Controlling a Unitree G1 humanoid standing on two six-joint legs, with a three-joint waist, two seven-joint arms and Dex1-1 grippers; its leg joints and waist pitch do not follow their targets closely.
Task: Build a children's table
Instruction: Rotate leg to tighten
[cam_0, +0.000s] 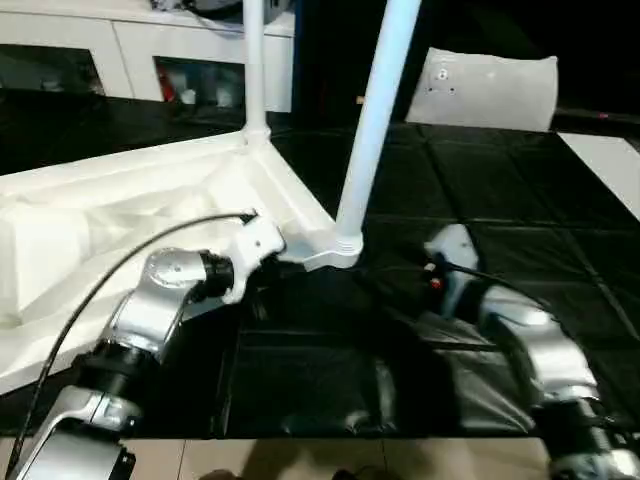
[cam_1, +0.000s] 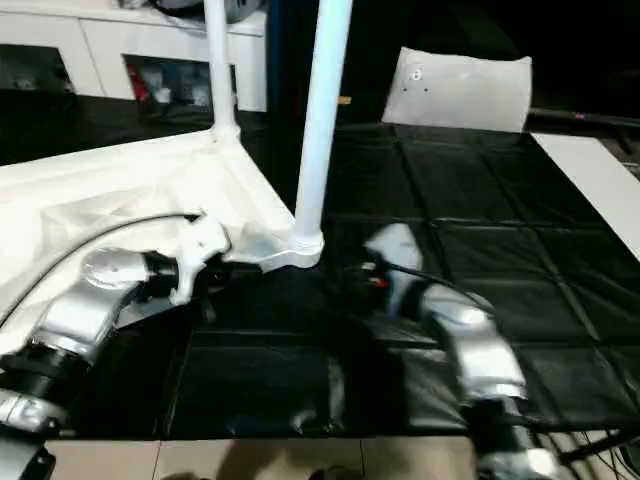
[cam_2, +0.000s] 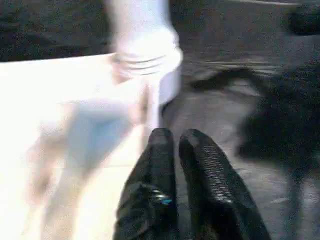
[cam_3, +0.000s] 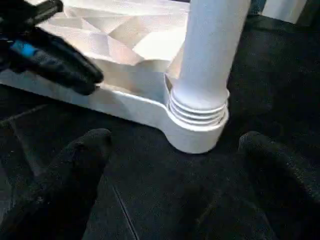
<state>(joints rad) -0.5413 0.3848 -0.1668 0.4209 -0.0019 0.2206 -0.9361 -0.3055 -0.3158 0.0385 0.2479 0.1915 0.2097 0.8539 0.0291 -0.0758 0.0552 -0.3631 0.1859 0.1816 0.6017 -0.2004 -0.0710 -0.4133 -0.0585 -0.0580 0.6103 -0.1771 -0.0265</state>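
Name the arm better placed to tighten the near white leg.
Right, probably. The right pincer stands wide open, facing the white tapered plastic leg at its round corner socket; the left pincer is shut beside the tabletop.

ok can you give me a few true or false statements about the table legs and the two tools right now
1. Two legs stand upright in the tabletop's corner sockets. True: near leg, far leg.
2. The right tool is clamped on the near leg. False: its fingers stand wide apart, off the leg.
3. The left tool has its fingers together. True.
4. The tabletop lies ribbed side down. False: the ribs face up.
5. The floor is white. False: beige tiles.
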